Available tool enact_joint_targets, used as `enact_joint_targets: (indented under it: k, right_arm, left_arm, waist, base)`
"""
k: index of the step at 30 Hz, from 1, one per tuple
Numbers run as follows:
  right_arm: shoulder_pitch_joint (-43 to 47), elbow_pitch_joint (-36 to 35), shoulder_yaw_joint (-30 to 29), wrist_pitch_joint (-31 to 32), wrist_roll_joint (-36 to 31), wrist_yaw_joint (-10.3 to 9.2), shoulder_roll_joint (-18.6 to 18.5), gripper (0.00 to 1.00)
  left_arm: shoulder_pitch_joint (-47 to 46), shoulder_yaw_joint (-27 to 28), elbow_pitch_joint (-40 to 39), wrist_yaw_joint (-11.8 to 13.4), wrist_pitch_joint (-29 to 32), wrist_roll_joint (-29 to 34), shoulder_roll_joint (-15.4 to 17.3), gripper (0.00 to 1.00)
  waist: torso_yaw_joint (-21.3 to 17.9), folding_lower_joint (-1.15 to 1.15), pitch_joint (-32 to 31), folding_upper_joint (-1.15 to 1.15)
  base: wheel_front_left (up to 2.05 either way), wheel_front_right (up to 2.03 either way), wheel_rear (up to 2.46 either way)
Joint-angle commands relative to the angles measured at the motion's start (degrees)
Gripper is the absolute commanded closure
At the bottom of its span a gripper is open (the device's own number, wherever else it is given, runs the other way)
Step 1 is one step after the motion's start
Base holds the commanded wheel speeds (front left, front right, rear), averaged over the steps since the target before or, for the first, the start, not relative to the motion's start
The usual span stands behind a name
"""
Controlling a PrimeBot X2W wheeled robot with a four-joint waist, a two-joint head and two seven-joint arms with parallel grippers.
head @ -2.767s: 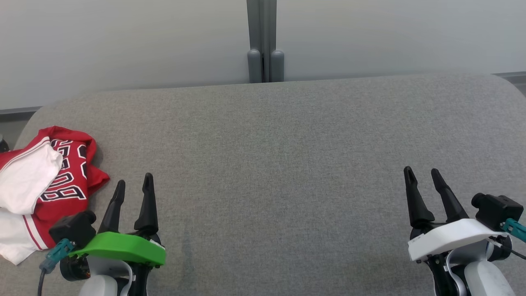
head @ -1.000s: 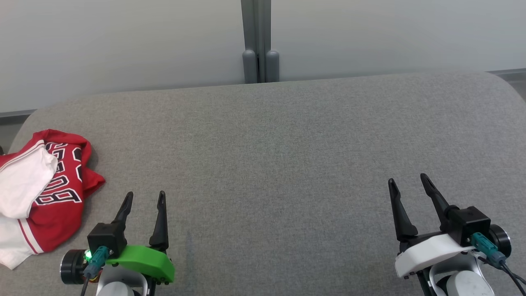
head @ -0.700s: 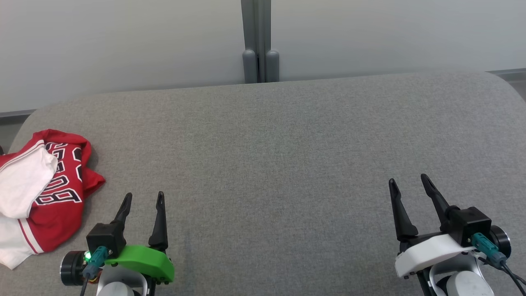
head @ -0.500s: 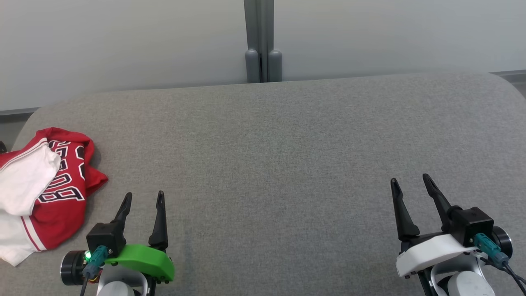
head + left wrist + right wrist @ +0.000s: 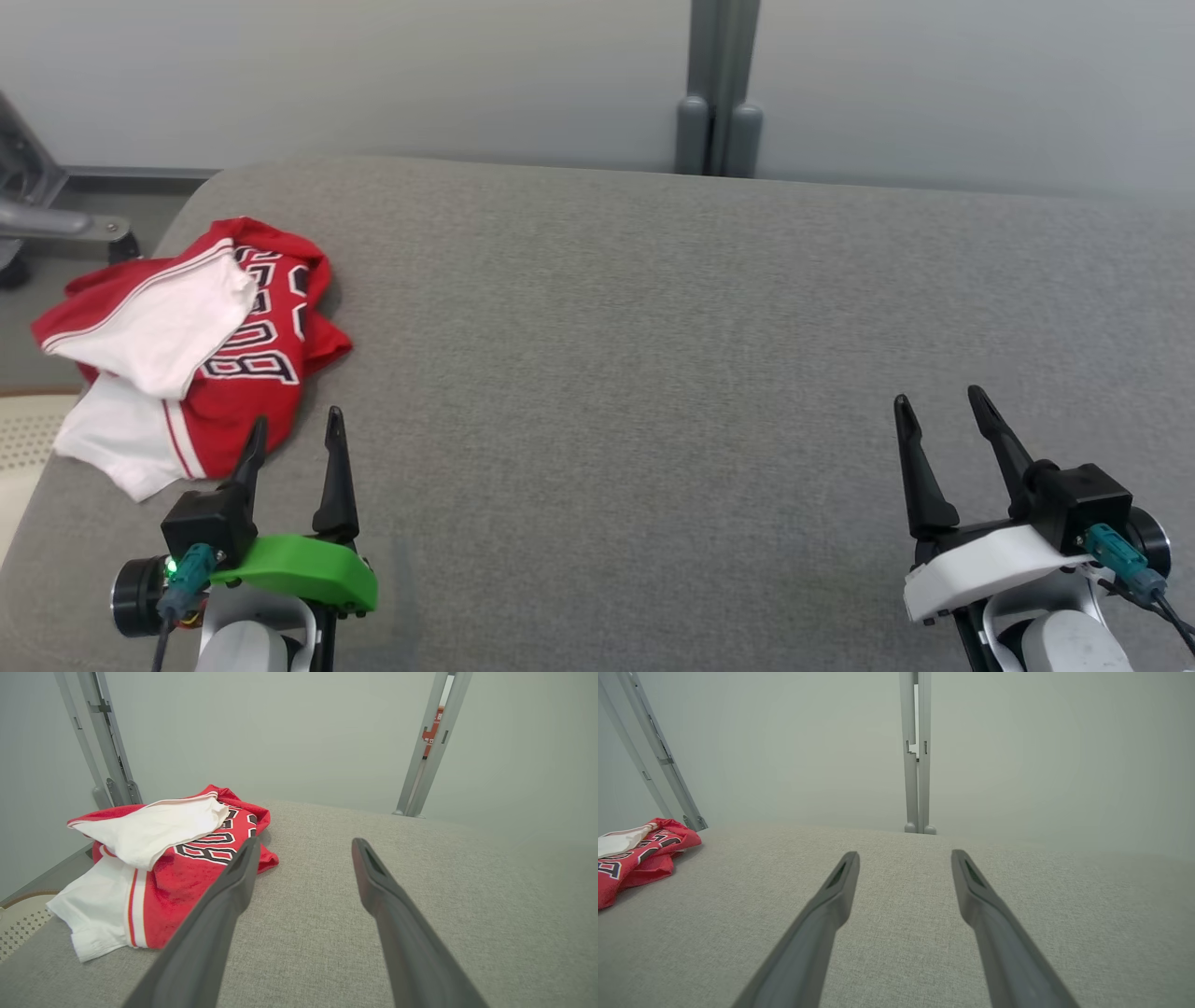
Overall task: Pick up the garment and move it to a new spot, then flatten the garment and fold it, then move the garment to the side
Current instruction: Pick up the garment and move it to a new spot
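Observation:
The garment (image 5: 201, 341) is a red and white jersey with black and white lettering, crumpled in a heap at the left end of the grey padded surface (image 5: 653, 308). It also lies ahead and to the left in the left wrist view (image 5: 163, 858) and at the far left edge in the right wrist view (image 5: 635, 858). My left gripper (image 5: 294, 425) stands open just in front of the garment's near right edge, with nothing between its fingers (image 5: 233, 891). My right gripper (image 5: 938, 401) is open and empty at the lower right, far from the garment.
Behind the padded surface stands a pale wall with a grey vertical post (image 5: 719, 93). A metal frame with a caster (image 5: 56, 224) stands on the floor past the left end. A cream perforated object (image 5: 23, 439) sits below the left edge.
The head camera has turned left, so the whole picture has shifted right and the garment sits further into view. My left gripper now stands closer to the garment. Both grippers stay open.

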Motion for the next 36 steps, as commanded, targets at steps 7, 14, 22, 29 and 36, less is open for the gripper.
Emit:
enact_joint_targets:
  k: [7,14,22,29,36]
  right_arm:
    - [-1.36,-1.56,1.77,0.94,0.67,-0.01,-0.49,0.00]
    - [-2.19,-2.89,2.67,1.75,0.29,-0.01,-0.83,0.00]
    - [-3.57,-5.10,3.12,3.21,0.28,-0.03,-1.94,0.00]
    - [-7.34,-10.02,3.50,6.07,0.20,-0.03,-4.88,0.00]
    - [-11.03,-15.23,4.04,8.51,0.90,-0.03,-7.62,0.00]
  left_arm:
    - [0.27,2.01,-1.27,0.28,-0.19,-0.89,0.03,0.00]
    - [0.60,2.98,-2.37,0.34,-0.19,-1.12,-0.10,0.00]
    - [-1.59,3.33,-3.61,-0.30,-0.19,-1.77,-0.19,0.00]
    - [-10.90,1.51,1.07,-1.27,-0.11,-4.42,-0.22,0.00]
    - [-26.04,1.79,16.96,-2.66,2.88,-8.78,2.05,0.00]
  waist:
    - [13.07,0.00,1.14,0.00]
    - [17.69,0.00,2.13,0.00]
    - [18.30,0.00,5.60,0.00]
    - [15.59,0.00,14.54,0.00]
    - [11.18,0.00,23.60,0.00]
  base:
    - [0.00,0.00,0.00]
    - [0.00,0.00,0.00]
    - [0.00,0.00,0.00]
    - [0.00,0.00,0.00]
    - [0.00,0.00,0.00]
